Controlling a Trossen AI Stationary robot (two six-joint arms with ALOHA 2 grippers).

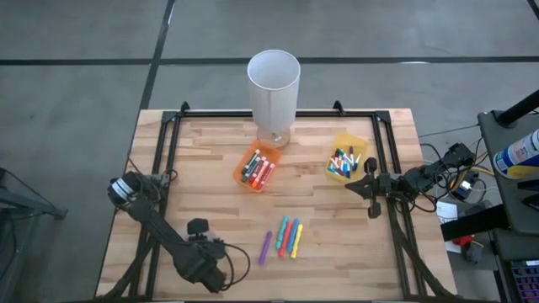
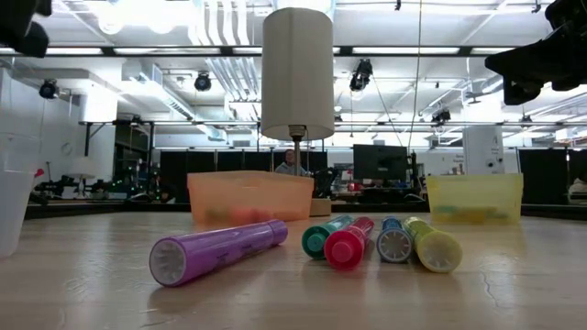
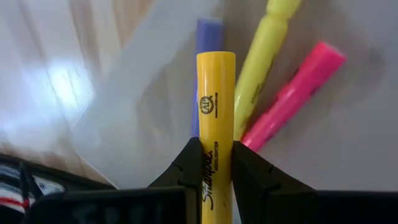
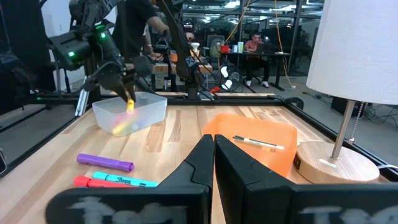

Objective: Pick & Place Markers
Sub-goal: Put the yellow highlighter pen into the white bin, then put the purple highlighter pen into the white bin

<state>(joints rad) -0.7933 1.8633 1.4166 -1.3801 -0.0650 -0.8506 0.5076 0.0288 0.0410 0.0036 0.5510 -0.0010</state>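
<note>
My left gripper (image 3: 216, 163) is shut on a yellow marker (image 3: 216, 93) above a clear bin (image 4: 129, 113) near the table's left near corner. A purple, a yellow and a pink marker (image 3: 292, 93) lie in that bin. My right gripper (image 4: 213, 149) is shut and holds nothing, hovering near the right edge (image 1: 368, 189) beside the yellow bin (image 1: 347, 162). A purple marker (image 1: 265, 247) and several more (teal, pink, blue, yellow) (image 1: 289, 237) lie flat on the table in the near middle. Other markers fill the orange bin (image 1: 257, 168) and the yellow bin. My left gripper pinches the yellow marker between its two fingers, on the printed barrel (image 3: 214, 152). The fingers come from above, pointing down. The marker hangs upright below the fingers (image 4: 130, 106), lifted clear, its free end (image 3: 216, 61) over the clear bin's inside.
A tall white cylinder on a wooden foot (image 1: 274, 84) stands at the far middle, just behind the orange bin. A black frame (image 1: 168, 151) runs along the table's left, right and far sides. Bare wood lies between the bins and the loose markers.
</note>
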